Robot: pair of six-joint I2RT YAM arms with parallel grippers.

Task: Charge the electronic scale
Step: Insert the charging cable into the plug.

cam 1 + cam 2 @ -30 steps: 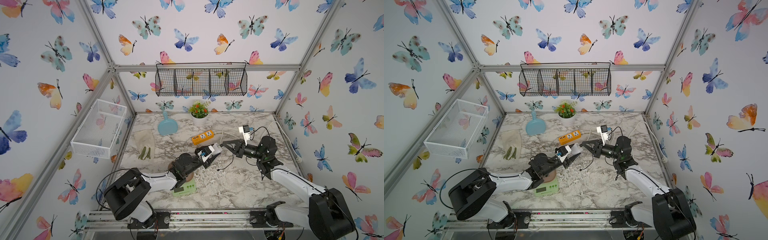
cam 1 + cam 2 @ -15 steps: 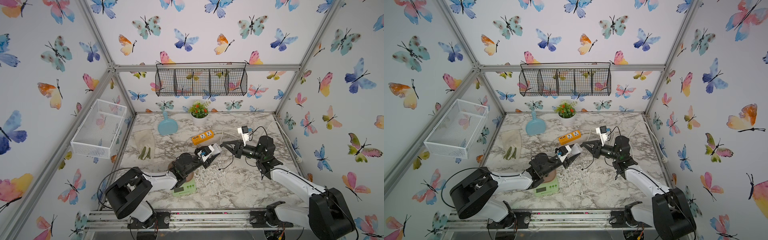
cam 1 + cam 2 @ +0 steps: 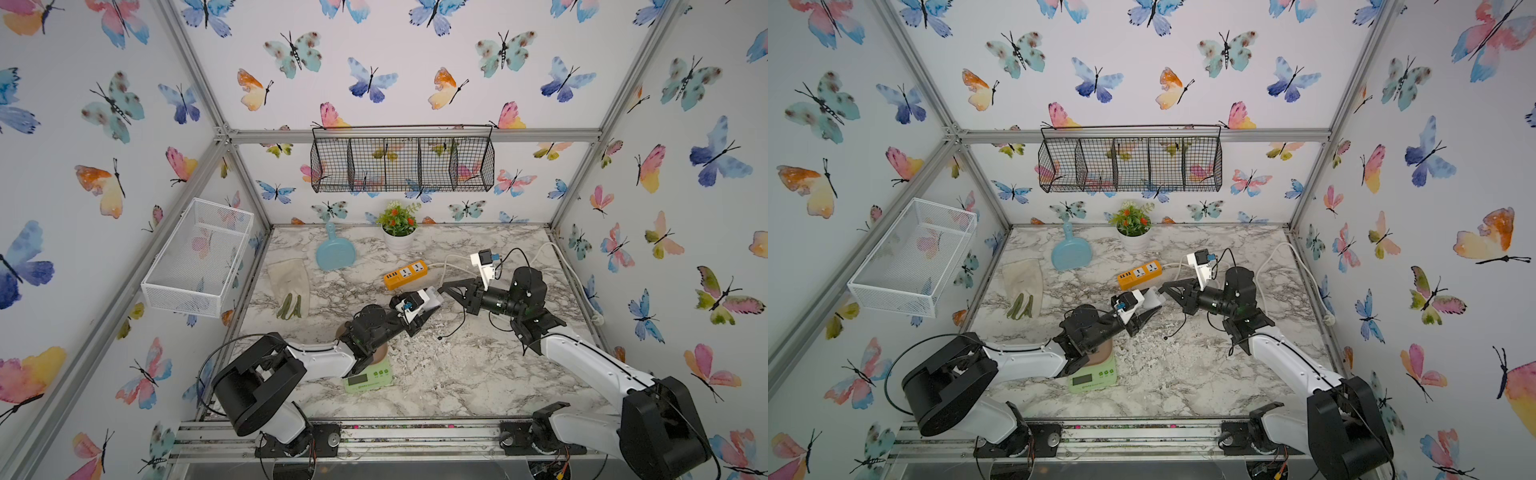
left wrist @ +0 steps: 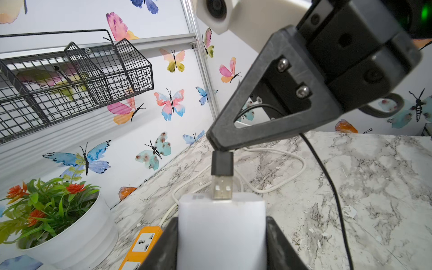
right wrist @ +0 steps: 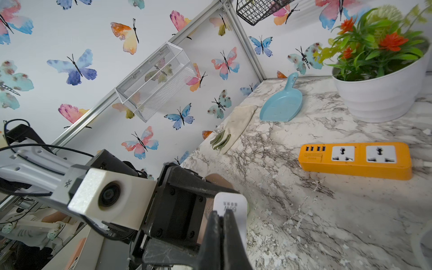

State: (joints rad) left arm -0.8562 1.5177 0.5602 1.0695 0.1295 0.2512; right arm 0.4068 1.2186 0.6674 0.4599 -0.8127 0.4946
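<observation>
Left wrist view: the white charger cube is clamped as a brace between the fingers of the left gripper, so that the black USB plug, pinched by the right gripper, can be seated. The electronic scale is seen on the marble table under the left arm.

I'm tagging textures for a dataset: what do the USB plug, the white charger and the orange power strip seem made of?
The USB plug: bare metal shell, silver glints, behind it a matte black sleeve, likely plastic. The white charger: smooth matte plastic, probably; even colour, rounded edges. The orange power strip: hard moulded plastic, slight sheen, with white socket faces.
</observation>
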